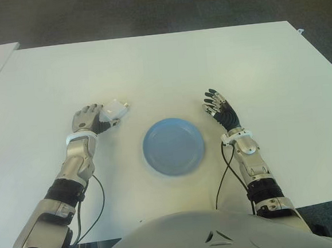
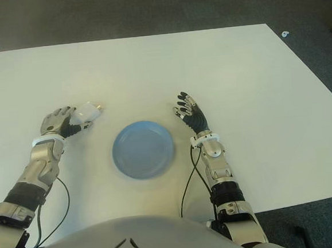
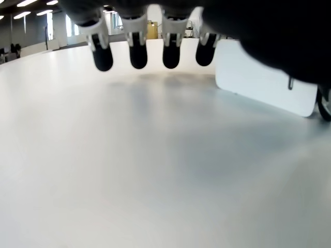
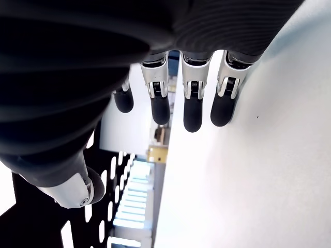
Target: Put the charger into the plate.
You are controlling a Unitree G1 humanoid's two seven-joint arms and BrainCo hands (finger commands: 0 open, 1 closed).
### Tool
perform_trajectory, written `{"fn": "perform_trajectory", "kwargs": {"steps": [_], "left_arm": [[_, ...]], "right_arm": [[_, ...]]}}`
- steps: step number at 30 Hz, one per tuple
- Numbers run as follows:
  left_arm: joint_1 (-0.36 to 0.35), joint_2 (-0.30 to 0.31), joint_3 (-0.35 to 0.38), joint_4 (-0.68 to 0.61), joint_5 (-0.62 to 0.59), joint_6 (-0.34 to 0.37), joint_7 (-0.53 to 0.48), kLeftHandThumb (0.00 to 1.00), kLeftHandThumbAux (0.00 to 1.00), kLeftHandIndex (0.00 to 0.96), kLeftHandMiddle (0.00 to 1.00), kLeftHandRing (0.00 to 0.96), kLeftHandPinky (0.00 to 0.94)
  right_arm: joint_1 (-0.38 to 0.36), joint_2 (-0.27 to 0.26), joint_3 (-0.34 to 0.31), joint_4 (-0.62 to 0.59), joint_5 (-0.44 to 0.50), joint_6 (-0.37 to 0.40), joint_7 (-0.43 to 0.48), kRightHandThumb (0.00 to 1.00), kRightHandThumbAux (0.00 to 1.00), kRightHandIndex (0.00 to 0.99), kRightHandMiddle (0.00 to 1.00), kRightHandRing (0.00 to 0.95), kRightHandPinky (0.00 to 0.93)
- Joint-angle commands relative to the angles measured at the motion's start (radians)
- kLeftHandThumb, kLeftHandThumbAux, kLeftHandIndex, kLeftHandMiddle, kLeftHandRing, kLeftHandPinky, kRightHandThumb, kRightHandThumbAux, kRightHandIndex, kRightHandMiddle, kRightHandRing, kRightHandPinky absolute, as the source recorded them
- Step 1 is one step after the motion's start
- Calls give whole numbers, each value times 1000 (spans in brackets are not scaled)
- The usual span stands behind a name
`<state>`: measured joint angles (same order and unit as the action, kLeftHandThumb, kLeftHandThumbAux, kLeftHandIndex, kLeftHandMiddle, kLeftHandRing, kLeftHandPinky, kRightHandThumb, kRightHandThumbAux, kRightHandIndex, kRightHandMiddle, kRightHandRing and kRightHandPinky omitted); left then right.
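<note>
White charger (image 1: 115,111) is beside your open left hand (image 1: 91,119) — left of the plate (image 1: 173,146); carry rightward; right hand (image 1: 221,109) spread, empty.

Both eye views look steeply down from the head onto the white bench (image 1: 167,61), set slightly apart and sharing the blue plate (image 1: 173,146) and both arms. The left wrist view skims low across the bench beneath its own fingertips (image 3: 138,56). The right wrist view sits equally close behind its fingers (image 4: 192,111).

Office/lab, white table (image 1: 167,66), grey carpet (image 1: 145,10), ceiling strip lights (image 3: 23,14)
</note>
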<state>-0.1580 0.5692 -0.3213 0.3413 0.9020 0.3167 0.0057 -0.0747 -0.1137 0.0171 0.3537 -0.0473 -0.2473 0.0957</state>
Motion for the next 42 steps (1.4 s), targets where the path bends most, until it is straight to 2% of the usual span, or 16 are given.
{"fn": "perform_trajectory", "kwargs": {"steps": [1,10,16,18,19,23,24,26,33,36,37,38,42], "left_arm": [[-6,-21,-27,31,-11,-13,-9,112,244,0,0,0,0],[-20,-22,-36,38,-27,-19,-7,112,257,0,0,0,0],[-20,-26,-29,44,-44,-60,40,121,279,5,0,0,0],[-20,-29,-24,50,-51,-80,70,144,302,64,64,47,64],[-20,-30,-23,53,-55,-87,81,165,322,115,130,108,131],[-21,-42,-8,67,-76,-115,139,222,371,230,299,271,298],[-18,-52,-1,64,-84,-122,164,227,375,241,314,286,312],[-14,-67,8,60,-96,-133,200,253,394,298,411,401,396],[-10,-91,36,80,-128,-183,315,293,456,401,566,557,514],[-11,-110,52,93,-134,-194,377,332,511,476,637,630,577],[-11,-117,56,94,-134,-193,395,467,578,463,672,669,621],[-13,-127,61,88,-133,-184,411,553,621,454,695,695,650],[-19,-147,70,66,-132,-156,434,677,676,446,752,752,736]], "right_arm": [[22,0,-1,2,1,13,0,220,631,0,147,155,147],[23,0,0,-2,2,16,2,212,629,0,138,147,148],[25,0,2,-8,0,17,3,204,619,0,133,143,143],[26,0,3,-10,-1,18,2,195,614,0,135,146,144],[26,0,3,-10,-2,18,2,191,611,0,139,149,147],[25,1,5,-11,-2,18,2,184,608,0,149,157,146],[25,1,5,-12,-3,21,2,184,609,0,150,158,146],[25,1,6,-13,-4,24,1,182,611,0,150,157,140],[23,4,6,-16,-6,32,-2,185,617,0,153,162,148],[21,5,7,-15,-6,34,-2,189,615,0,157,167,152],[21,5,7,-15,-6,35,-2,188,609,0,157,167,151],[21,5,7,-15,-6,35,-1,187,606,0,156,167,151],[19,5,8,-15,-5,37,0,183,594,0,153,163,142]]}}
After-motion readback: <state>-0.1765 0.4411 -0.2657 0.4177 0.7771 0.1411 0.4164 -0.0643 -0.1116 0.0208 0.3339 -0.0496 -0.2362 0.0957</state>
